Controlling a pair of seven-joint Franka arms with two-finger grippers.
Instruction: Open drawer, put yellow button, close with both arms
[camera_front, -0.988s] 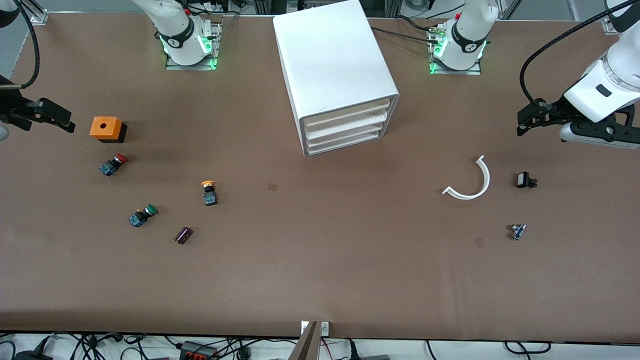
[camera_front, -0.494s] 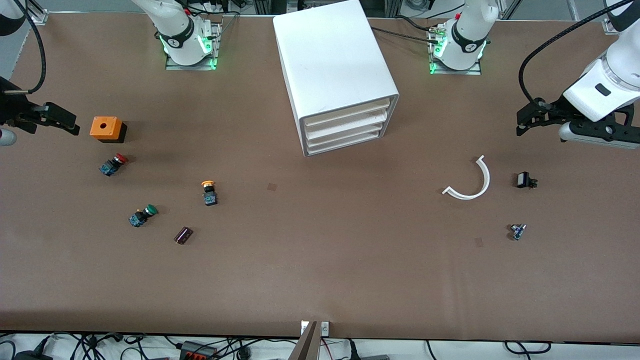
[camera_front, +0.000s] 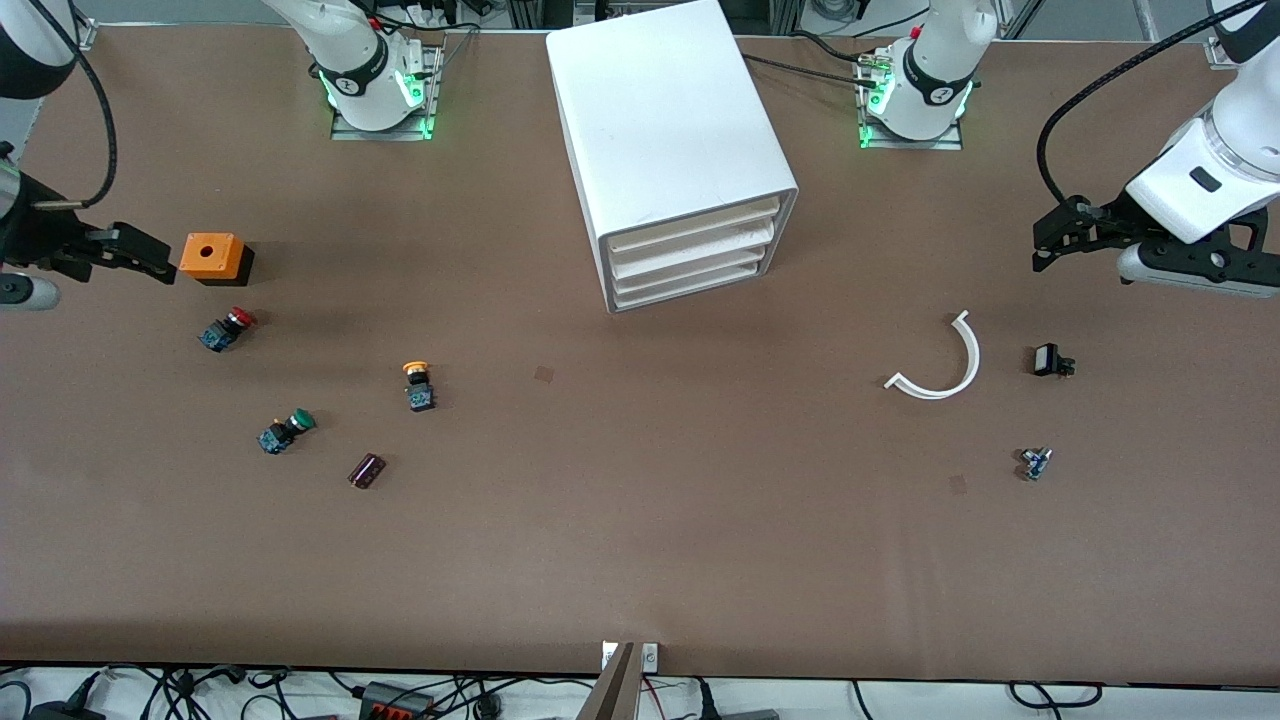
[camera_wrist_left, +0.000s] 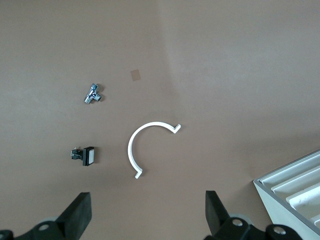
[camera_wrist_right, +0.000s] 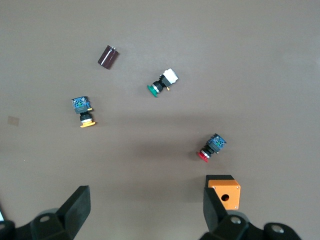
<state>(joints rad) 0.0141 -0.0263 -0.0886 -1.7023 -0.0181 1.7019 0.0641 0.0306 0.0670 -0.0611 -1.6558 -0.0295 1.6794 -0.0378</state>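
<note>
High front camera faces both bases; wrist cameras look straight down (each shares its table end).

Clock read on the front view, 12 toward the arm bases

- Brown table (camera_front: 640, 560), matte, bearing two small darker square patches (camera_front: 543, 374)
- Orange square box with a round hole on top and a black base (camera_front: 206, 256), toward the right arm's end
- Red-capped push-button switch (camera_front: 226, 329) at 6 o'clock of the box, near it, on its side
- Green-capped push-button switch (camera_front: 285, 431) at 5 o'clock of the red one, also tipped over
- Dark maroon cylinder (camera_front: 366, 470) at 4 o'clock of the green one
- White plastic half-ring (camera_front: 974, 360), flat, toward the left arm's end
- Small black part with a white face (camera_front: 1050, 361) at 3 o'clock of the half-ring
- Small silver-and-blue metal fitting (camera_front: 1035, 462) at 6 o'clock of that part
</note>
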